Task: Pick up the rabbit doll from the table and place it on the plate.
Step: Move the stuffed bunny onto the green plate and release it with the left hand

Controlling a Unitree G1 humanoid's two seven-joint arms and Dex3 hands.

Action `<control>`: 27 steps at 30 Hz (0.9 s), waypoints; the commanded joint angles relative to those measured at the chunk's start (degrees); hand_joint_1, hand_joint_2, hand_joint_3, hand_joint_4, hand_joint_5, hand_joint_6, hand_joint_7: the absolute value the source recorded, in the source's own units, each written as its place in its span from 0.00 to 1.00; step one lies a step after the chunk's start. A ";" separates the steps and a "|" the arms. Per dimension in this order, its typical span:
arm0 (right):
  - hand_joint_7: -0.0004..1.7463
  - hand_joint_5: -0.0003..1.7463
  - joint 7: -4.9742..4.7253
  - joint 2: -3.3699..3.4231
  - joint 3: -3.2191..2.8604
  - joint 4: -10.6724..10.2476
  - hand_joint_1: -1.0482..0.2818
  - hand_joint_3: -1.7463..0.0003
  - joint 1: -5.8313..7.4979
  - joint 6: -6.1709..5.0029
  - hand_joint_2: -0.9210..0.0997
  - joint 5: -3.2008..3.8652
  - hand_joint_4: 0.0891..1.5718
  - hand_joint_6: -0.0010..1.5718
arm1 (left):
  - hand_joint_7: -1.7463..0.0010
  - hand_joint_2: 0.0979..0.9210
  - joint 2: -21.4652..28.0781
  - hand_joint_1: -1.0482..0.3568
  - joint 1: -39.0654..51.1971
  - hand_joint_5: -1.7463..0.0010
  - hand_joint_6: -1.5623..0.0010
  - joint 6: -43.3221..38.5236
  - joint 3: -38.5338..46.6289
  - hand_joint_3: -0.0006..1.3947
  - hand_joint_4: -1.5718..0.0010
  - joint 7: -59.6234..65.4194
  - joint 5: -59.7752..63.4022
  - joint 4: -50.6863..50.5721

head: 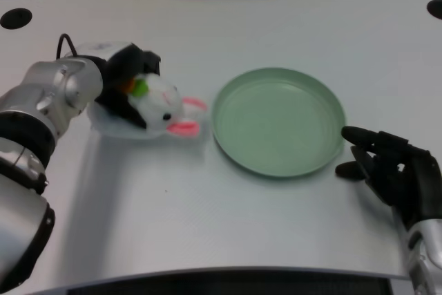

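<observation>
The rabbit doll [160, 105] is seen at the left of the white bench [207, 205], lying on its side with its pink-lined ears pointing toward the green plate [278, 121], which sits just beside it to the right and holds nothing. The left hand [128, 84] is wrapped around the rear of the doll — its black fingers [141, 60] are curled over the top and back of the white body, and an orange-and-green trim is visible between them. Whether the doll is already lifted clear or still touching the bench cannot be told; it looks low, at most barely raised.

The step in hand is judged to be the grasp, or the very start of the lift. The placing has not yet been done.

For the next move, a firm hold on the soft body is called for, then a lift and a short carry to the right until the doll is over the plate's middle — the rim must be cleared by the leading ears before the fingers are let apart.
</observation>
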 commanded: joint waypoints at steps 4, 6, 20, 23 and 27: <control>0.01 0.49 -0.05 0.20 -0.46 0.64 0.49 0.89 -0.53 0.06 0.00 0.83 0.52 0.67 | 0.00 0.95 2.28 0.63 0.98 0.00 0.59 -0.61 6.69 0.00 0.47 -1.64 -6.89 -1.95; 0.01 0.49 -0.26 0.15 -0.43 0.67 0.49 0.90 -0.56 0.16 0.00 0.64 0.52 0.67 | 0.00 0.96 3.10 0.62 0.71 0.00 0.62 -0.36 8.65 0.01 0.48 -2.79 -8.92 -3.40; 0.00 0.49 -0.10 -0.08 -0.49 1.99 0.50 0.89 -1.14 -0.88 0.00 0.50 0.51 0.66 | 0.00 0.94 0.24 0.61 0.66 0.00 0.59 -4.60 13.49 0.00 0.49 -3.57 -14.59 -10.08; 0.00 0.50 -0.03 -0.02 -0.62 2.25 0.49 0.89 -1.35 -0.55 0.00 0.66 0.51 0.67 | 0.00 0.94 -2.16 0.59 -1.07 0.00 0.57 -4.51 13.46 0.00 0.48 -4.28 -14.99 -10.22; 0.00 0.50 -0.20 0.05 -0.51 2.40 0.49 0.90 -1.26 -1.06 0.00 0.34 0.52 0.67 | 0.00 0.93 -4.67 0.59 -3.45 0.00 0.55 -3.60 13.24 0.00 0.46 -5.26 -14.73 -9.32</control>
